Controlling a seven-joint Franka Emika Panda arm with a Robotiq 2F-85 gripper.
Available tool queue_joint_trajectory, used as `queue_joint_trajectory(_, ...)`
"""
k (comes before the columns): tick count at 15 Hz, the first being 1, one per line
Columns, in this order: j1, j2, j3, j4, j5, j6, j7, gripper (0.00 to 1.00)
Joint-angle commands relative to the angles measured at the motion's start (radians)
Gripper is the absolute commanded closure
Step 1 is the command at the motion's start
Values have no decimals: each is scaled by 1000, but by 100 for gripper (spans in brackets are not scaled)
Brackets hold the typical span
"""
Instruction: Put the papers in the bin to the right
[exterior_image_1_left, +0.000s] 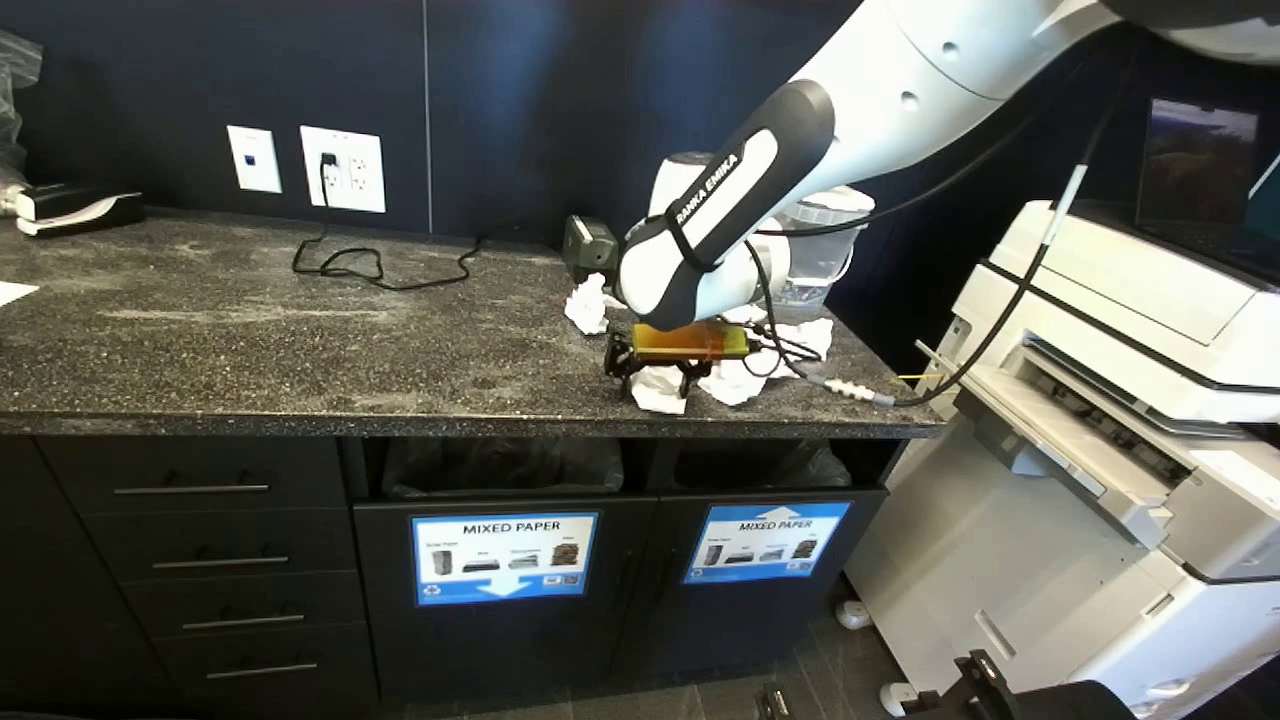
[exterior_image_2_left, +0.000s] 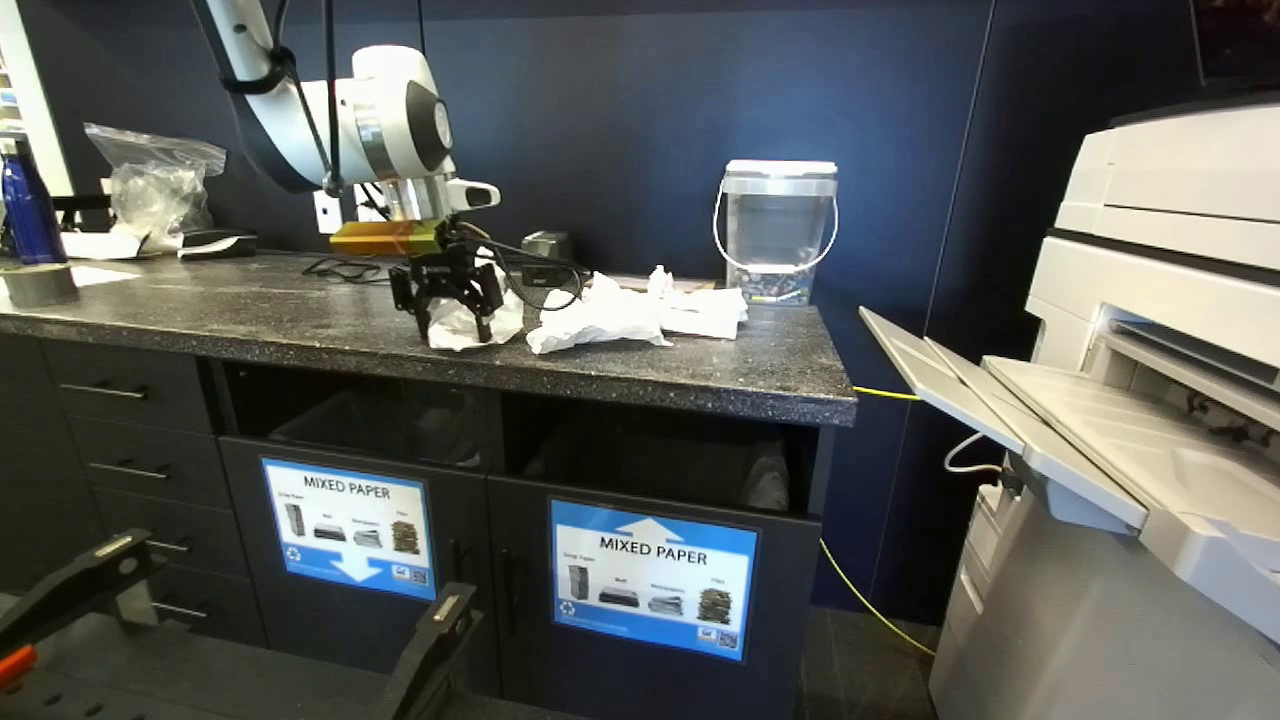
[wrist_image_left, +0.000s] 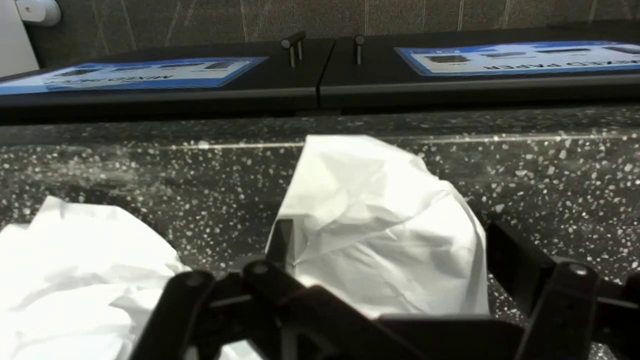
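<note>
The hand (wrist_image_left: 391, 242), spread, straddles a paper wad (wrist_image_left: 382, 220) near the front edge of the table (exterior_image_1_left: 260, 360); closing low and centrally should secure it before lifting.

This appeared to be the printing and paper-recycling corner of an office. At the right in both exterior views stood a bulky off-white office printer (exterior_image_1_left: 1030, 530) on casters (exterior_image_1_left: 853, 615), with sloping trays (exterior_image_2_left: 1080, 410) jutting from its side. Next to it ran a long, dark speckled counter (exterior_image_1_left: 430, 350) above black cabinets (exterior_image_1_left: 500, 645). Below the counter edge were two bin slots (exterior_image_2_left: 650, 450); each had under it a blue and white sign (exterior_image_2_left: 653, 575) reading "MIXED PAPER", with small pictures (exterior_image_2_left: 619, 598) and a recycling symbol (exterior_image_2_left: 567, 609). A stack of drawers (exterior_image_1_left: 220, 592) with slim metal handles (exterior_image_1_left: 192, 490) sat to the left. White plates (exterior_image_1_left: 258, 174), one with power outlets (exterior_image_1_left: 358, 174), were mounted on the smooth, dark wall (exterior_image_2_left: 600, 110).
</note>
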Motion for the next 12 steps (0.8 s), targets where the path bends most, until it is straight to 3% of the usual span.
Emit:
queue_joint_trajectory(1, 2, 27, -12, 39, 8, 7, 2, 27)
queue_joint_trajectory(2, 1, 27, -14, 39, 7, 6, 0, 30)
queue_joint_trajectory(8, -2, 12, -4, 44, 4, -38, -28, 77)
queue_joint_trajectory(12, -4, -20, 11, 16, -4, -86, -67, 88)
